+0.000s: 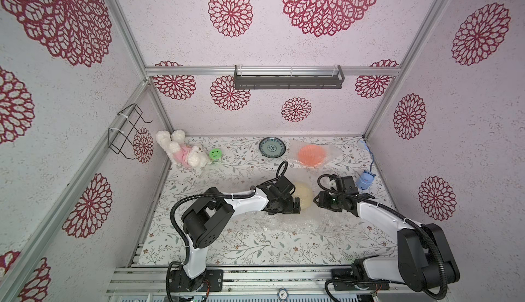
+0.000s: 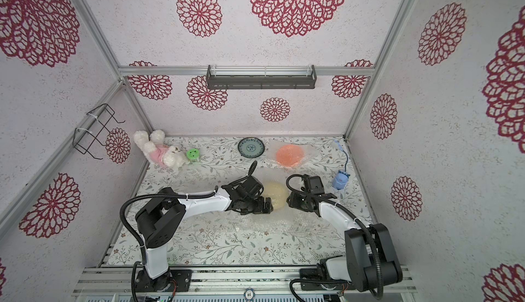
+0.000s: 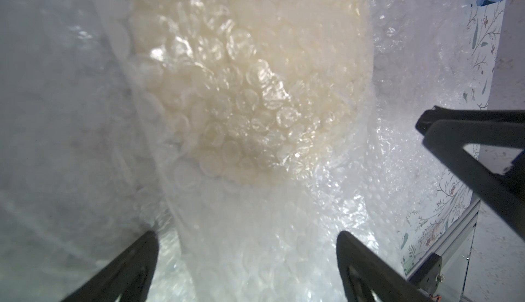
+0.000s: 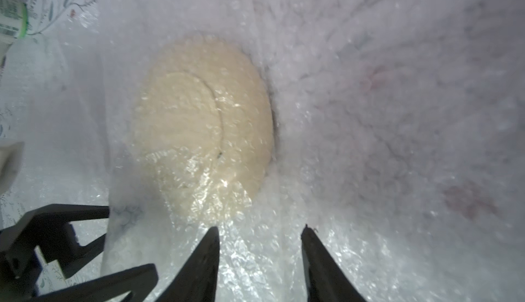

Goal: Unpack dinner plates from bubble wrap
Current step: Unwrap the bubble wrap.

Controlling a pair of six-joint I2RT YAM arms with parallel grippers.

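A cream dinner plate (image 1: 303, 198) sits mid-table inside clear bubble wrap (image 1: 295, 224) that spreads toward the front. My left gripper (image 1: 297, 202) is at the plate's left edge, open, with wrap lying loose between its wide fingers (image 3: 245, 233). My right gripper (image 1: 315, 199) is at the plate's right edge. Its jaws stand half closed, and the wrap lies below them. Through the wrap, the plate (image 4: 199, 130) shows just ahead of the right fingertips. At the back, an orange plate (image 1: 312, 155) lies in its own wrap beside a bare blue-green plate (image 1: 272, 147).
A white plush toy (image 1: 181, 151) and a small green smiley disc (image 1: 215, 154) lie at the back left. A blue toy with a cord (image 1: 365, 180) stands near the right wall. A wire rack (image 1: 127, 133) hangs on the left wall, and a dark shelf (image 1: 288, 77) is on the back wall.
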